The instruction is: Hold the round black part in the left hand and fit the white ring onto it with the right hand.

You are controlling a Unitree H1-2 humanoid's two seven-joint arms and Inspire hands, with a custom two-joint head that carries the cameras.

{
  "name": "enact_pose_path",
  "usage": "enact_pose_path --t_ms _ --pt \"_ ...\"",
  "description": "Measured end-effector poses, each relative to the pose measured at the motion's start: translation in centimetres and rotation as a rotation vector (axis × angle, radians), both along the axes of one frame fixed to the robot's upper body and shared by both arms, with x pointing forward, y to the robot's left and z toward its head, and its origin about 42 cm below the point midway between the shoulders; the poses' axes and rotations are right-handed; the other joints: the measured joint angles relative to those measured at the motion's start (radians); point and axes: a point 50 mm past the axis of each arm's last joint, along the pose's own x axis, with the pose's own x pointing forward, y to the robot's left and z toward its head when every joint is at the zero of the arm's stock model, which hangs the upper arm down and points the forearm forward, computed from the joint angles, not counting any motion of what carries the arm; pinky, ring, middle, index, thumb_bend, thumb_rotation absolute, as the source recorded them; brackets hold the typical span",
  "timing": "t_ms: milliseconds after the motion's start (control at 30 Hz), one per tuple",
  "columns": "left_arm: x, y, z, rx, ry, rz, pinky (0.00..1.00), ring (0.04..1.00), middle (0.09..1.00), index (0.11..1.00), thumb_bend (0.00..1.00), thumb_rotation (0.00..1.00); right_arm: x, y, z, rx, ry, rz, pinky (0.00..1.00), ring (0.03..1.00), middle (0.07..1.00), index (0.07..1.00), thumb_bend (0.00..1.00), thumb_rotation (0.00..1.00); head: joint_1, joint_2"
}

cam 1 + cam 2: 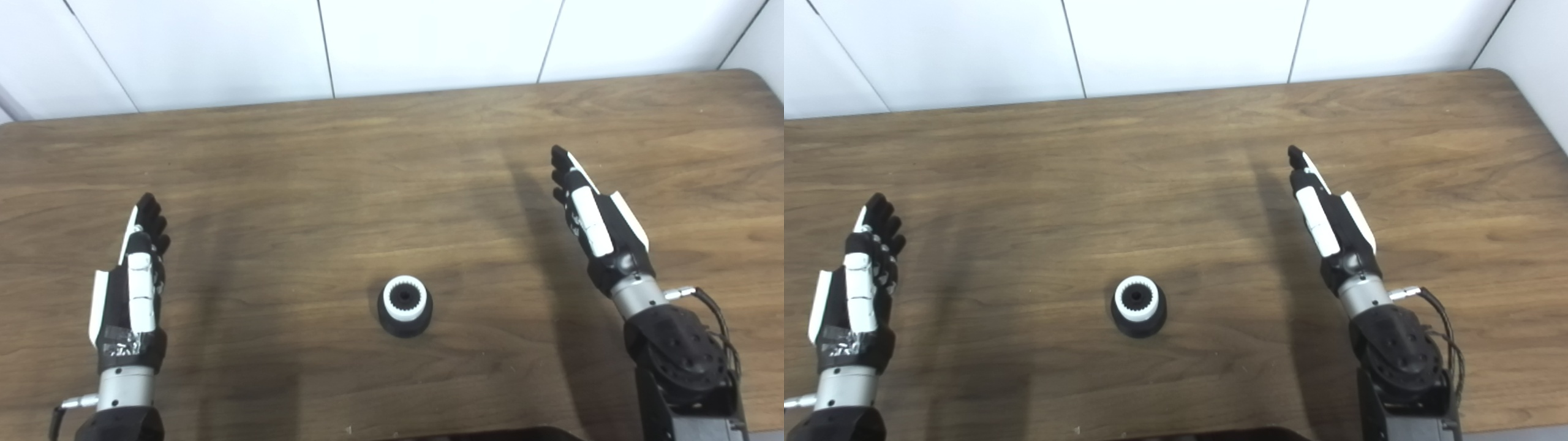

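Both hands, left hand (pixel 131 288) and right hand (pixel 591 223), empty, fingers extended.

One black part (pixel 405 321), one white ring (pixel 405 298), two hands.

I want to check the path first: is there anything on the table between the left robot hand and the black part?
Nothing visible. Only bare table lies between the left robot hand and the black part, which already carries the white ring.

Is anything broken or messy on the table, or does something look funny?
Nothing is broken or spilled. One odd thing: the white ring already sits on the round black part, which stands alone on the table. Both the left hand and the right hand are open and far from it.
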Motion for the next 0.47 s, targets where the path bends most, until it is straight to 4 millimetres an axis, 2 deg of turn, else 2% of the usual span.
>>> enact_pose_path --t_ms 467 --pt "0.0 -0.1 0.0 -0.055 -0.009 0.007 1.00 1.000 1.000 1.000 0.69 1.00 -1.2 -0.8 -0.7 0.065 0.005 -0.040 1.00 1.000 1.000 1.000 0.61 1.00 0.006 0.032"
